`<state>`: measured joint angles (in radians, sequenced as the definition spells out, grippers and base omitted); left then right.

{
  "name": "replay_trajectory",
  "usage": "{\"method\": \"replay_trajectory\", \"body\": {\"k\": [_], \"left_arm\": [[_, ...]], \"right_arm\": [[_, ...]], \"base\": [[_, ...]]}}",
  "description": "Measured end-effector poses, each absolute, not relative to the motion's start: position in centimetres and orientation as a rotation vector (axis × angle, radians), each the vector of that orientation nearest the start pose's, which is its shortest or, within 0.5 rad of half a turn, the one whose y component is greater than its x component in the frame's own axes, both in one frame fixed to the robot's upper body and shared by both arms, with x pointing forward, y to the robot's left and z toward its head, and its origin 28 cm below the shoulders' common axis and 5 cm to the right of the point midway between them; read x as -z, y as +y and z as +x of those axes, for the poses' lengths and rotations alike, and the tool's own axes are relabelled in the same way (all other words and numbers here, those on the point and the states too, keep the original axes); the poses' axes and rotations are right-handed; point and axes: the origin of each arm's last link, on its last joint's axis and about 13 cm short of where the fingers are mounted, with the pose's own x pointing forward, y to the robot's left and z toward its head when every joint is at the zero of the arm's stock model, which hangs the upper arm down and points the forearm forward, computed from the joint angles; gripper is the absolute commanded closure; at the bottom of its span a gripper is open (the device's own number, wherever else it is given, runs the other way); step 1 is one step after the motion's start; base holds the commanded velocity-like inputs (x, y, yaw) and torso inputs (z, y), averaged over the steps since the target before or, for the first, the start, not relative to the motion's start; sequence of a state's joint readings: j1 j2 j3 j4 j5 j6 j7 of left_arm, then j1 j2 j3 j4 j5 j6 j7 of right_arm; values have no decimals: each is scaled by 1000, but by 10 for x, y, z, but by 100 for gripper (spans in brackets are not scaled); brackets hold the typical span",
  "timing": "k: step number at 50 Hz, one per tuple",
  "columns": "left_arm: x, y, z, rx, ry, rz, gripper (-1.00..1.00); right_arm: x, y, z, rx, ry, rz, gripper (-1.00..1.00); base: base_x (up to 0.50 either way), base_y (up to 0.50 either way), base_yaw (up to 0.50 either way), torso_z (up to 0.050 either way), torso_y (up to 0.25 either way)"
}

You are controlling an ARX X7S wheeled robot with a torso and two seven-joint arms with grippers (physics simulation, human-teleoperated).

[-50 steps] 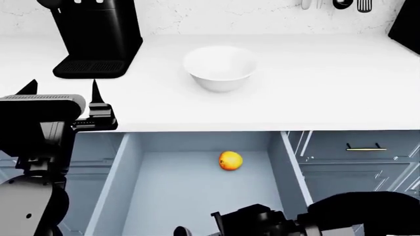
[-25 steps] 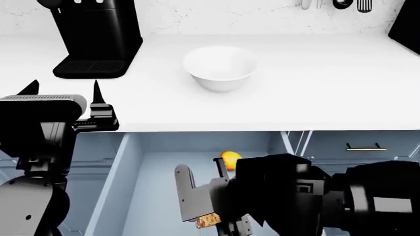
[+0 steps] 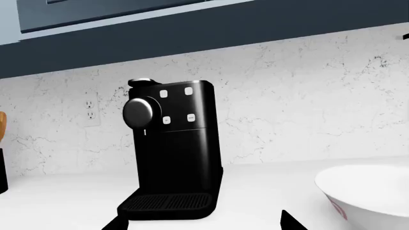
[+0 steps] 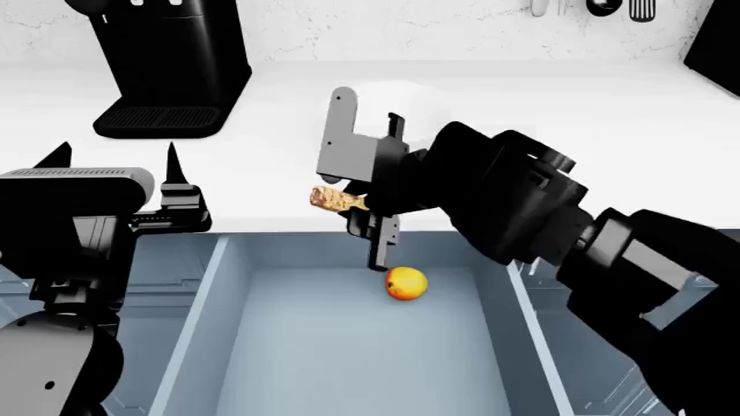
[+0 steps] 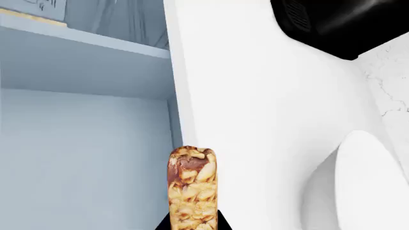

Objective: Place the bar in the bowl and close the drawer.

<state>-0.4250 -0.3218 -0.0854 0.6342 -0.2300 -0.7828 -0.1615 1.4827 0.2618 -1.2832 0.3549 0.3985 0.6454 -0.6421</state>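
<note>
My right gripper (image 4: 360,204) is clamped on the granola bar (image 4: 336,201), which hangs in the air right over the front edge of the white countertop (image 4: 578,139), above the open drawer (image 4: 220,295). The bar's long axis runs roughly level, along the counter edge, and its free end sticks out from my fingers toward my left arm's side. In the right wrist view the bar (image 5: 191,189) points away from the camera, straddling the line between drawer and counter, with the curved wall of the white bowl (image 5: 357,187) off to one side of it on the counter.

That is the relation that matters: the bowl sits farther back on the counter, beyond the gripper and mostly hidden behind my right forearm in the head view. I judge the next move as a carry away from the drawer and over the counter until the bar is above the bowl's mouth, with enough height to clear the rim.

My right arm reaches in from the right side, forearm angled up across the drawer's corner, wrist turned so the fingers stand nearly vertical. My left gripper (image 4: 110,160) waits, fingers spread and empty, at the counter edge near the black coffee machine (image 4: 173,65). An orange fruit (image 4: 405,283) lies on the drawer floor. The drawer stands fully open.
</note>
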Motion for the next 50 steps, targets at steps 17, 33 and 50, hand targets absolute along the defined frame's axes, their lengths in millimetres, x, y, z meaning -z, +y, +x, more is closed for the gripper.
{"method": "replay_trajectory", "body": {"k": [17, 33, 50], "left_arm": [[-196, 267, 244, -152, -291, 120, -100], [-203, 269, 231, -115, -276, 168, -100], [-236, 268, 207, -34, -294, 301, -100]], "right_arm": [[-285, -35, 426, -780, 29, -679, 100], [-295, -46, 435, -408, -124, -503, 100], [-304, -51, 437, -273, -212, -459, 100]], "base": [[-1, 7, 8, 0, 0], [0, 2, 2, 0, 0], [0, 0, 0, 0, 0]]}}
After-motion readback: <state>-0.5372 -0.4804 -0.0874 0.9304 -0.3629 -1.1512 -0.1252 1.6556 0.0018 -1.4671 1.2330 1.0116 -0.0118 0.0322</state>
